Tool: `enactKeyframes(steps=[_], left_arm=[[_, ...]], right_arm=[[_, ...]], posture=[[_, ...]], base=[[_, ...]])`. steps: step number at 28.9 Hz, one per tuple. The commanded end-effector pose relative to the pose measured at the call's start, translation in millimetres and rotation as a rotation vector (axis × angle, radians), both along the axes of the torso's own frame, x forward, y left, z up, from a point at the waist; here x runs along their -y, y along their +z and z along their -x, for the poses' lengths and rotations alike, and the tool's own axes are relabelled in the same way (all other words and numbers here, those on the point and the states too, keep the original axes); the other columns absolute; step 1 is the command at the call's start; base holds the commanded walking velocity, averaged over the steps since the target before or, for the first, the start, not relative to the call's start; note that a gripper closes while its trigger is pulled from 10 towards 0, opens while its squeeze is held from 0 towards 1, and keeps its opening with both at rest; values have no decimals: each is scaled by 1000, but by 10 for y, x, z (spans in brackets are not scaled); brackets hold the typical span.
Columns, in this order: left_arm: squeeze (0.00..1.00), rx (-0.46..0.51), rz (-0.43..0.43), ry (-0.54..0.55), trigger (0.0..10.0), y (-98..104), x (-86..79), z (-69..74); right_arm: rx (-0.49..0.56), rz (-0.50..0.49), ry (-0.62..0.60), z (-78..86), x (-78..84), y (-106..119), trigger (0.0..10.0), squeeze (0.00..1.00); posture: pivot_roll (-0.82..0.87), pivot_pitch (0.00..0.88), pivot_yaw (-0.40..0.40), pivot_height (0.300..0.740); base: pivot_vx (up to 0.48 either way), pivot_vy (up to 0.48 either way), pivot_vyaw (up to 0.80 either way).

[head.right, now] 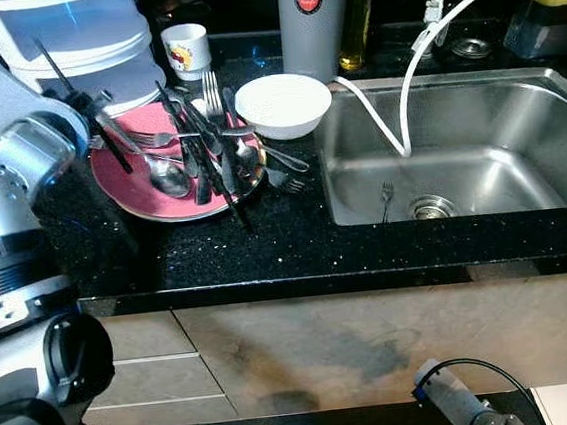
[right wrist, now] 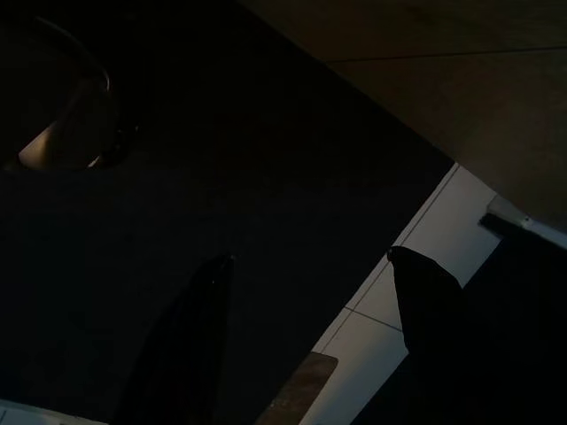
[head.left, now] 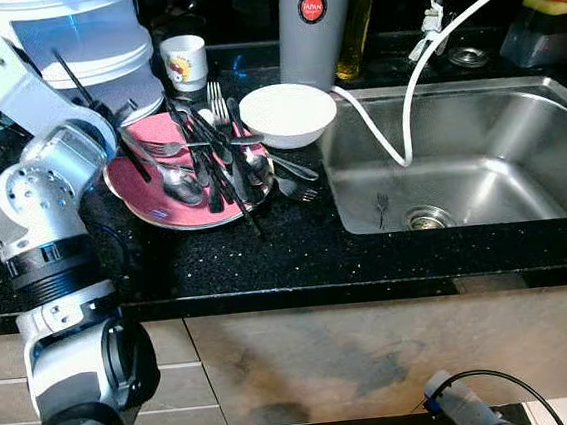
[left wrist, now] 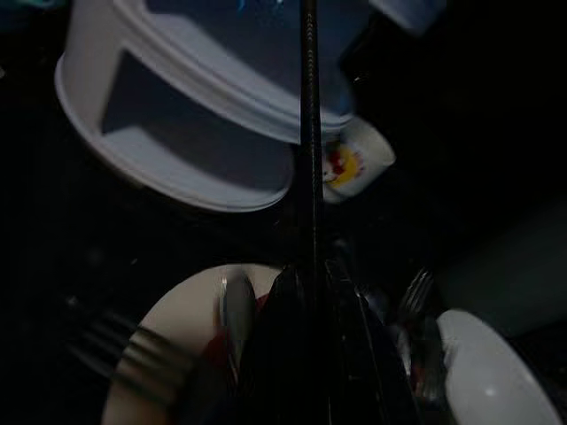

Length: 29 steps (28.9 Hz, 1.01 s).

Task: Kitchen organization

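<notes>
The left gripper (head.left: 114,123) hung over the left rim of the pink plate (head.left: 147,207), its fingers pinched on a thin black chopstick (left wrist: 308,133). The plate, heaped with cutlery (head.left: 213,159), lay left of the white bowl (head.left: 287,114). The right gripper (right wrist: 310,345) hung idle with fingers spread.

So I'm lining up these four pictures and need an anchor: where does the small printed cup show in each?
Left eye view: small printed cup, top, left of centre, behind the pink plate.
Right eye view: top, left of centre, beside the white tiered container.
Left wrist view: mid-frame, against that container's lower rim.
Right wrist view: not in it.
Shared landmark: the white bowl.
</notes>
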<state>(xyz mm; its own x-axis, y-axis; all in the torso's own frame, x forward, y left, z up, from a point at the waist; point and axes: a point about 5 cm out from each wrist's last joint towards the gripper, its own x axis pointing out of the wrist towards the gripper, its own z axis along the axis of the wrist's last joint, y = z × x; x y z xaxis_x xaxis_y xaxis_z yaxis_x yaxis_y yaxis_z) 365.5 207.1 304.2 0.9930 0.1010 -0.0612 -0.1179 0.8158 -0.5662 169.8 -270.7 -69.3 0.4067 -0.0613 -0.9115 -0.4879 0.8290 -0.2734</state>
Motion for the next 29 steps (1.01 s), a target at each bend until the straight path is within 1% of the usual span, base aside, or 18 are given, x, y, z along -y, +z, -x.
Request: enactKeyframes(steps=[1,2,6,10,11,15,17,18,19,21,22,23,24,25,26,27,28,29], left_arm=[[0,35,-14,-18,0,80,24,-9],[0,41,-12,-22,0,85,29,-10],[0,143,16,-113,0,204,192,13],[0,194,62,-163,0,243,274,24],[0,194,62,-163,0,243,274,24],[0,267,144,-221,0,287,339,40],[0,280,158,-230,0,294,347,43],[0,308,181,-260,0,312,373,58],[0,352,217,-313,667,345,416,85],[0,433,260,-439,2196,404,523,164],[0,458,266,-482,4784,420,560,195],[0,458,266,-482,4784,420,560,195],[0,512,241,-562,10000,445,641,276],[0,568,222,-624,10000,468,708,353],[0,613,228,-689,10000,477,783,431],[0,642,238,-730,10000,482,829,483],[0,642,238,-730,10000,482,829,483],[0,676,243,-789,10000,474,903,551]], right_arm=[[2,-7,-11,8,-11,-8,10000,0],[2,-7,-11,7,-11,-8,10000,0],[7,-8,-11,0,-14,-5,10000,0],[12,-9,-11,-11,-16,-1,10000,0],[12,-9,-11,-11,-16,-1,10000,0],[24,-15,-14,-31,-21,8,10000,0],[26,-16,-14,-34,-22,9,10000,0],[30,-19,-15,-40,-23,12,10000,0],[34,-22,-17,-46,-25,15,10000,0],[45,-25,-22,-60,-26,22,10000,0],[48,-26,-23,-64,-27,24,10000,0],[48,-26,-23,-64,-27,24,10000,0],[60,-32,-37,-72,-27,28,10000,0],[69,-37,-47,-80,-28,32,10000,0],[79,-43,-59,-89,-29,36,10000,0],[85,-46,-66,-96,-30,39,10000,0],[85,-46,-66,-96,-30,39,10000,0],[97,-56,-83,-109,-32,45,10000,0]], posture=[[40,38,-9,740],[40,38,-9,740],[41,40,-13,740],[40,40,-13,740],[40,40,-13,740],[38,40,-15,740],[38,40,-15,740],[38,40,-16,740],[37,39,-16,740],[37,38,-18,740],[37,38,-15,740],[37,38,-15,740],[34,36,-16,740],[33,35,-16,740],[31,35,-15,740],[31,35,-15,740],[31,35,-15,740],[29,30,-17,740]], base=[[0,0,0],[0,0,0],[0,0,0],[0,0,0],[0,0,0],[0,0,0],[0,0,0],[0,0,0],[0,0,0],[0,0,0],[0,0,0],[0,0,0],[0,0,0],[0,0,0],[0,0,0],[0,0,0],[0,0,0],[0,0,0]])
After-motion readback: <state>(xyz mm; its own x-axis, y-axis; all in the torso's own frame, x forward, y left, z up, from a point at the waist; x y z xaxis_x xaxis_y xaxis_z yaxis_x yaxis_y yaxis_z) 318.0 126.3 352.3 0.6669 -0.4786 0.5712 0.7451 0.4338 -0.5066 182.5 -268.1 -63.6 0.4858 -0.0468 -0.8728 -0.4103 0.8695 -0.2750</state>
